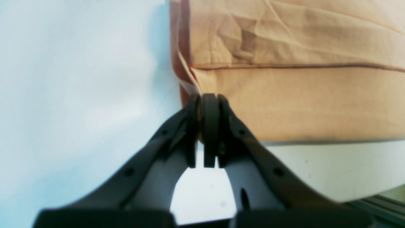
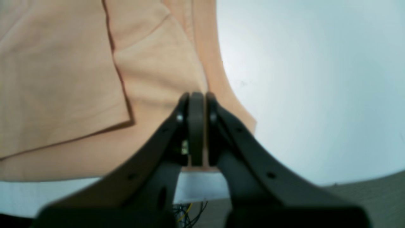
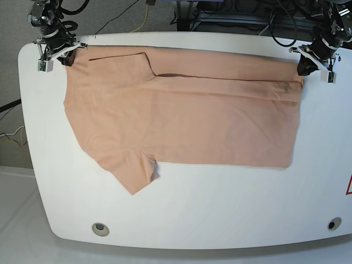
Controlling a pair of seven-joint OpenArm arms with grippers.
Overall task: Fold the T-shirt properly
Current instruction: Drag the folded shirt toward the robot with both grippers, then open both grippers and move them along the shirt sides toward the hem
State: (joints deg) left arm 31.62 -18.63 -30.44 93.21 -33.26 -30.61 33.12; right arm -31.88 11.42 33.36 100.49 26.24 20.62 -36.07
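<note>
The T-shirt [image 3: 187, 121] is a thin, matt peach cloth, soft-looking and lightly creased, with stitched hems that show as darker lines along its folded edges. The bench [image 3: 181, 220] has a smooth, hard white top with a faint sheen, its surface plain apart from two small round metal-looking fittings [image 3: 99, 228] set near its front edge. The left gripper [image 1: 210, 101] and the right gripper [image 2: 196, 98] have fingers [image 2: 240, 142] of dark matt plastic, smooth, with small round holes. Beside the bench lies grey, dull, slightly rough flooring [image 3: 11, 77].
</note>
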